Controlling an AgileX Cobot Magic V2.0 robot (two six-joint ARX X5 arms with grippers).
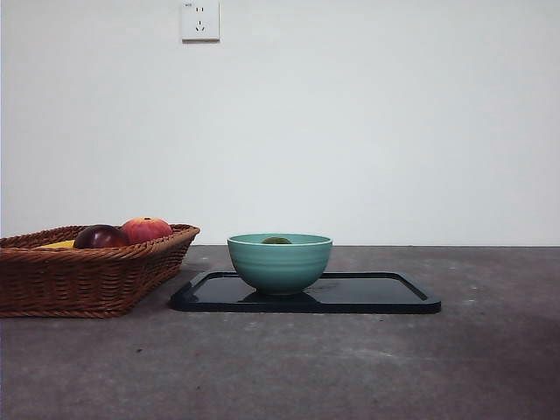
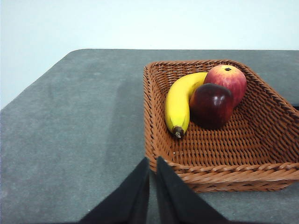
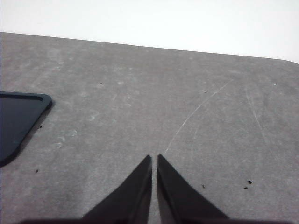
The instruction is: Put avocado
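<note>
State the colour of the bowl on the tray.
The bowl is teal green with faint ridges; the front view shows it best.

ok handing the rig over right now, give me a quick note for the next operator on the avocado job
Left hand: jaws shut, empty, just outside the wicker basket.
Right hand: jaws shut, empty, over bare table beside the black tray.
Avocado: only its dark green top shows above the rim of the teal bowl, which stands on the tray.
Basket holds a banana, a maroon fruit and a red-orange fruit.
Done: avocado appears placed in the bowl.
Left: nothing obvious; confirm placement.
</note>
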